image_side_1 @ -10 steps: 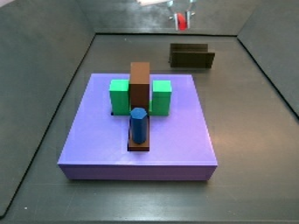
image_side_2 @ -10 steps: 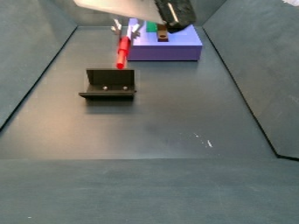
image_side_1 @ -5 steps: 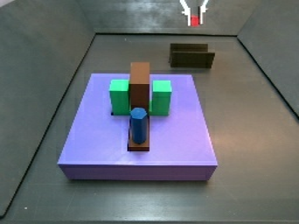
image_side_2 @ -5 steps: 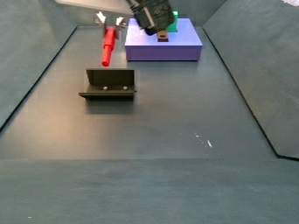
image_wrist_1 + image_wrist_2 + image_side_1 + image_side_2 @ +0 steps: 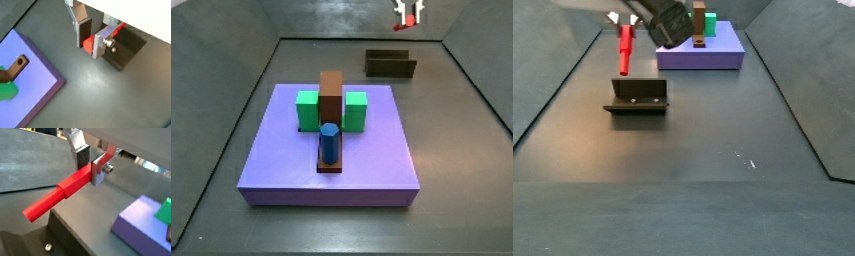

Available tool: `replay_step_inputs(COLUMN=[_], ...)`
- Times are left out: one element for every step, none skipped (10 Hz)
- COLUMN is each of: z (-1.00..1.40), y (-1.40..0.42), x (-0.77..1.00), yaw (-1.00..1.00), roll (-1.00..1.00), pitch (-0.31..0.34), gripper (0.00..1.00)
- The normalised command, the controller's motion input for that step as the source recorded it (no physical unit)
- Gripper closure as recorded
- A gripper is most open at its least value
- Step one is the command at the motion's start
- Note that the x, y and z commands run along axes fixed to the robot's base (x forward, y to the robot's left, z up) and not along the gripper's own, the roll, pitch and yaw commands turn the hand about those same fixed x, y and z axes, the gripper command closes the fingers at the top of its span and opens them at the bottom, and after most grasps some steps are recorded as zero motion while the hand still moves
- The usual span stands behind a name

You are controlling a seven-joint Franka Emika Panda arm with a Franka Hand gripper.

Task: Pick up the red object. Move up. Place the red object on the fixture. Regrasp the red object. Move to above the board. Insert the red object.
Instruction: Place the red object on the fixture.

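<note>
The gripper (image 5: 620, 20) has gone higher and further over since a moment ago, and the red object (image 5: 624, 50) still hangs at a slant, as before. The two fingers (image 5: 100, 168) are squeezed tight on its top end. Its long body points down at the fixture (image 5: 637, 96), in the air above it — not touching. The board (image 5: 331, 150) sits well apart.

You see a dark grey floor (image 5: 714, 190) with faint glare, enclosed by sloping grey walls (image 5: 225, 20).
</note>
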Motion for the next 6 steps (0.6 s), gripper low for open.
replay_step_inputs(z=[-0.31,-0.51,-0.58,-0.50,-0.20,-0.09], y=[0.16,0.09,0.00,0.04,0.00,0.00], x=[0.00,-0.15,-0.19,-0.11,-0.02,-0.06], yaw=[-0.03,-0.09,-0.13,-0.14,0.00,0.00], roll=[-0.85,-0.62,-0.40,-0.56,-0.18,0.04], pitch=[0.000,-0.249,-0.366,-0.366,-0.137,-0.040], gripper=[1.00,1.00,1.00,1.00,1.00,1.00])
